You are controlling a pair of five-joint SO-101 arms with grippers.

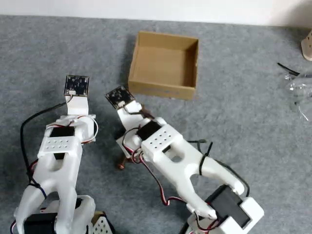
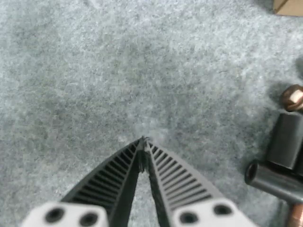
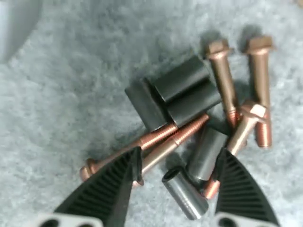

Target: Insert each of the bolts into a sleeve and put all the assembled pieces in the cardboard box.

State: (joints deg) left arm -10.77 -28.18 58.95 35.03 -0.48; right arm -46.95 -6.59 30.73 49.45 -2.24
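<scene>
bolts and sleeves heaped under the part-open right gripper

the copper-coloured bolts (image 3: 222,80) and the sleeves (image 3: 182,82) are seen in a loose, touching pile on the grey mat (image 1: 243,122), near the cardboard box (image 1: 161,90), in which no piece lies yet. the right gripper (image 3: 179,165) is held part open over the pile, with bolt shanks and two sleeves between its jaws. the left gripper (image 2: 143,140) is closed on nothing, just beside the pile. the pieces are judged stiff, smooth, dense for their size and apt to roll or slip. a bolt would best be taken across the shank just under the head, a sleeve across its middle.
</scene>
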